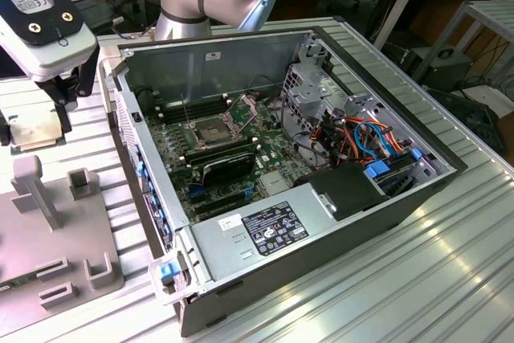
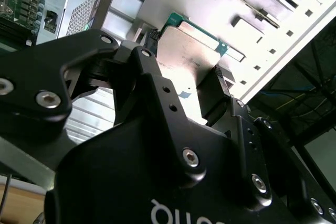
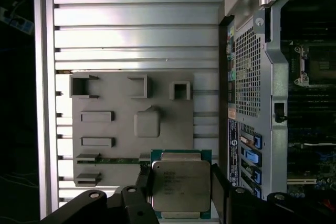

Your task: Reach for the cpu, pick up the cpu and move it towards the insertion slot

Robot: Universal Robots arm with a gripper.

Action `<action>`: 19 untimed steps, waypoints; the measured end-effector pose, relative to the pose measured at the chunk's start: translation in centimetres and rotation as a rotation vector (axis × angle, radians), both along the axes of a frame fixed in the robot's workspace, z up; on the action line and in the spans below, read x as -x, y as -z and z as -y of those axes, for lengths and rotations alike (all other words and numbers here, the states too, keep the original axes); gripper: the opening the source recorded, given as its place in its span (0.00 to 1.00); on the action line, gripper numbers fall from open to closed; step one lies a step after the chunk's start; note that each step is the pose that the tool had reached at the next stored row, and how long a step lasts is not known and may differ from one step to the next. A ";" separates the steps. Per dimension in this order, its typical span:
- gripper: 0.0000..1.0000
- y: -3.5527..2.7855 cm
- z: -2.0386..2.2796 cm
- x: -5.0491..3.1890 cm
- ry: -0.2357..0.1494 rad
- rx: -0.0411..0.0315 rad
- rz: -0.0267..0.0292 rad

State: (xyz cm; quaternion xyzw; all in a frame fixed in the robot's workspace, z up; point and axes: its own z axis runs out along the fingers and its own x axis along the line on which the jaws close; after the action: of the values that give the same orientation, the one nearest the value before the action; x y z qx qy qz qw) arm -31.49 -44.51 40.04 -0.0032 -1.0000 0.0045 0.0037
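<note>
The gripper (image 3: pixel 181 192) sits over the cpu (image 3: pixel 181 186) with a finger at each side edge, pinching it, and the chip is lifted off the grey fixture plate (image 3: pixel 115 129). Gripping by the edges leaves the silver face free and the chip flat. The slot (image 1: pixel 210 130) lies well apart inside the open case (image 1: pixel 385 222); in the exterior view the cpu (image 1: pixel 32 130) is in plain view under the wrist
</note>
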 end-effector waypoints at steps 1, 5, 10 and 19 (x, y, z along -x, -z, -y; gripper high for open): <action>0.55 0.00 0.00 -0.11 0.000 0.0000 0.0000; 0.55 0.00 0.00 -0.42 0.000 0.0002 0.0000; 0.55 0.00 0.00 -0.86 0.000 0.0004 0.0000; 0.55 0.00 0.00 -1.78 0.000 0.0006 0.0001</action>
State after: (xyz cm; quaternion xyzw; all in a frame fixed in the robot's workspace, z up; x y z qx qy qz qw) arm -29.71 -44.51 40.04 -0.0032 -1.0000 0.0048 0.0037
